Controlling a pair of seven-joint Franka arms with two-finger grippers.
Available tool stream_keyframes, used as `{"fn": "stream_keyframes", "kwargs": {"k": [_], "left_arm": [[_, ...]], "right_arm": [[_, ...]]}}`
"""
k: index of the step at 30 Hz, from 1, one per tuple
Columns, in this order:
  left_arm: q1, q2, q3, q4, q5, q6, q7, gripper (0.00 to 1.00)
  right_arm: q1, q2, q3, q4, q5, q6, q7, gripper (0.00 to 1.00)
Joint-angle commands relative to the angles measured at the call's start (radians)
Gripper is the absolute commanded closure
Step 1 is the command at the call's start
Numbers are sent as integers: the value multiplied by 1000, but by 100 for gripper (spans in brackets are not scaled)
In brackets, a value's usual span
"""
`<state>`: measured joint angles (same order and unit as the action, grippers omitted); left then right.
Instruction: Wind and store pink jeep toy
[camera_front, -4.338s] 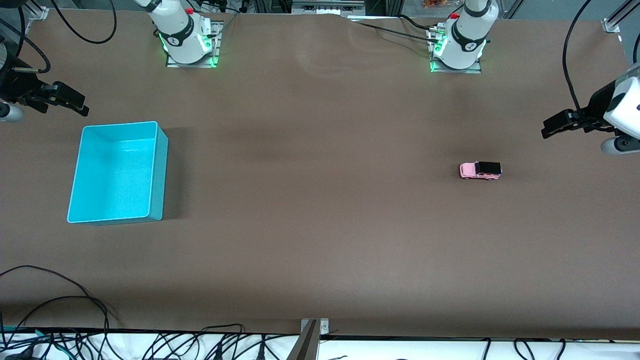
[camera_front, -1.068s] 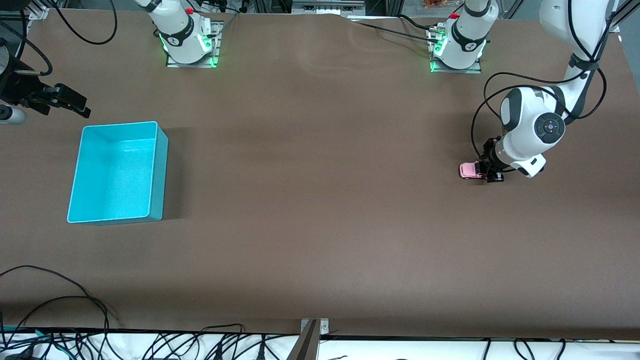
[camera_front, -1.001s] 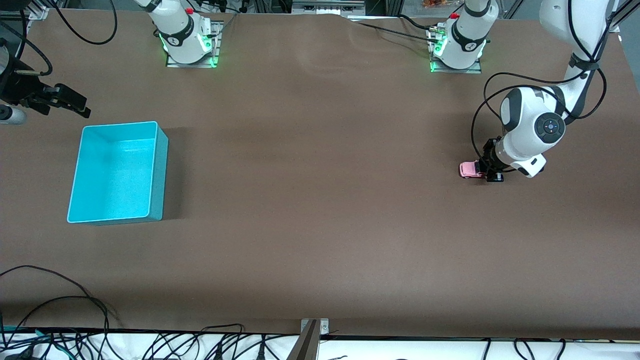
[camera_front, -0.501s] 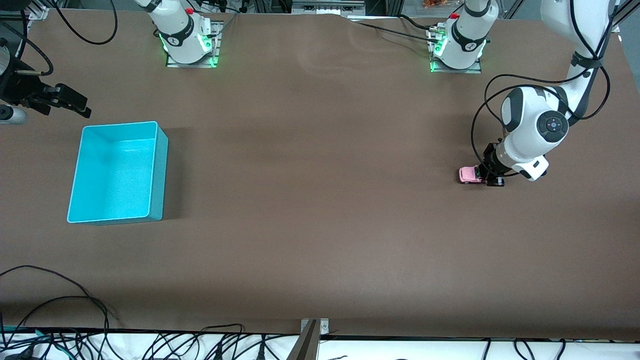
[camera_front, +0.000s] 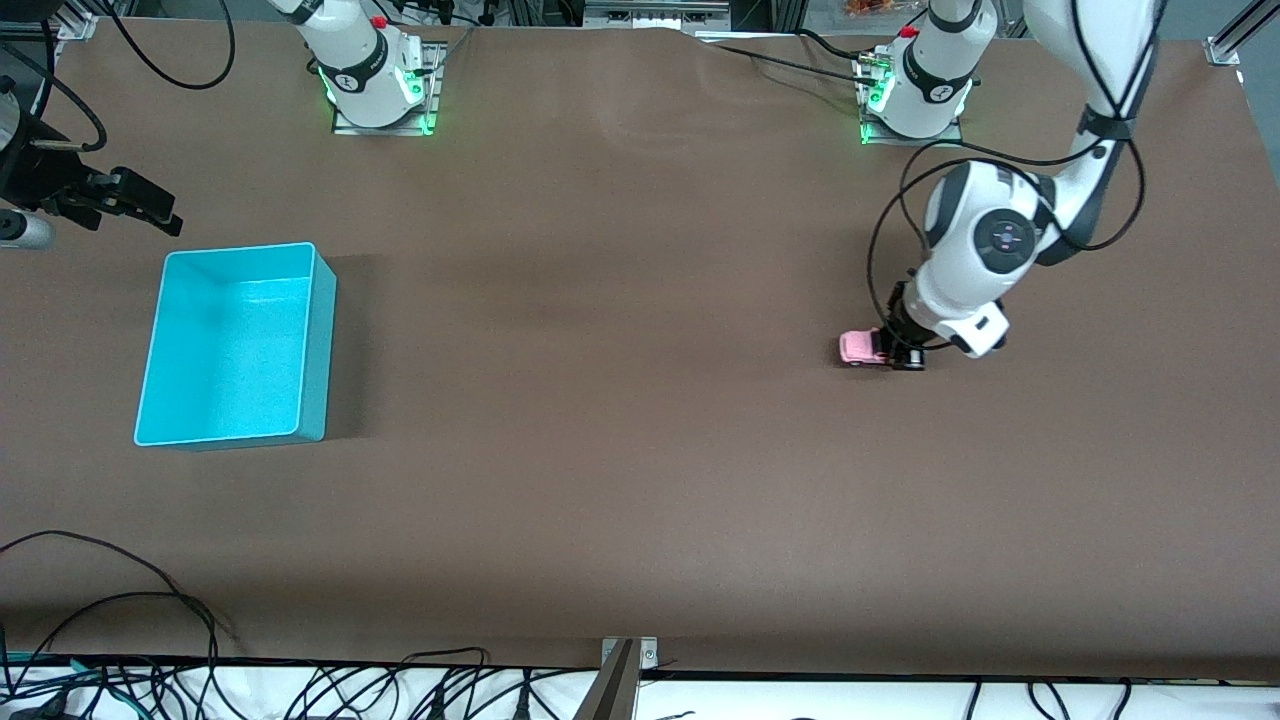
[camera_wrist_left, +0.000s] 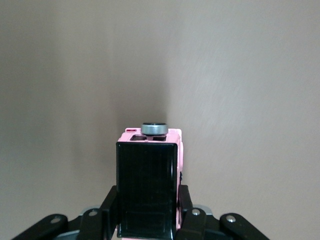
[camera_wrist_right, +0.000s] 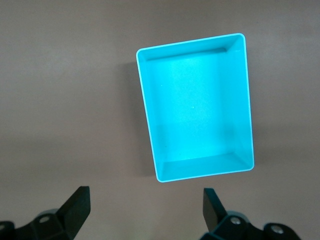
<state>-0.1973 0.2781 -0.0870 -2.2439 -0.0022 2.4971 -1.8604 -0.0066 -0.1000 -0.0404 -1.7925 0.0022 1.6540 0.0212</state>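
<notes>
The pink jeep toy (camera_front: 858, 347), boxy with a black roof, sits on the brown table toward the left arm's end. My left gripper (camera_front: 900, 352) is shut on its sides. In the left wrist view the jeep (camera_wrist_left: 148, 187) fills the space between the two black fingers (camera_wrist_left: 106, 212), its spare wheel pointing away from the wrist. The turquoise bin (camera_front: 236, 345) stands empty at the right arm's end. My right gripper (camera_front: 140, 208) is open and empty, waiting up in the air beside the bin; the right wrist view looks down on the bin (camera_wrist_right: 197, 107).
The brown table (camera_front: 620, 400) spreads wide between the jeep and the bin. The arm bases (camera_front: 375, 80) stand along the table's far edge. Cables (camera_front: 150, 620) lie at the near edge.
My left gripper came down and shut on the jeep, then slid it along the table toward the right arm's end. The right arm has not moved.
</notes>
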Motion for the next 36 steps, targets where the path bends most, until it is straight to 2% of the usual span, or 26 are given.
{"fn": "stream_keyframes", "kwargs": {"k": [1,8,19,29,36], "left_arm": [[-53,59,6,69,4,-14,-91,87],[-100,119,7,104,4,-14,-160,87],[-120,155,9,118,25,-14,-186,86],[-103,171,12,116,79,-14,-180,86],[-47,170,10,113,122,-14,-169,86]], "right_arm": [[-1,6,2,18,18,-11,-17,0],[-1,6,2,18,19,-11,-17,0],[-1,6,5,18,19,-17,-17,0],[-3,6,4,18,18,-10,-17,0],[-4,6,2,19,18,-11,-18,0]]}}
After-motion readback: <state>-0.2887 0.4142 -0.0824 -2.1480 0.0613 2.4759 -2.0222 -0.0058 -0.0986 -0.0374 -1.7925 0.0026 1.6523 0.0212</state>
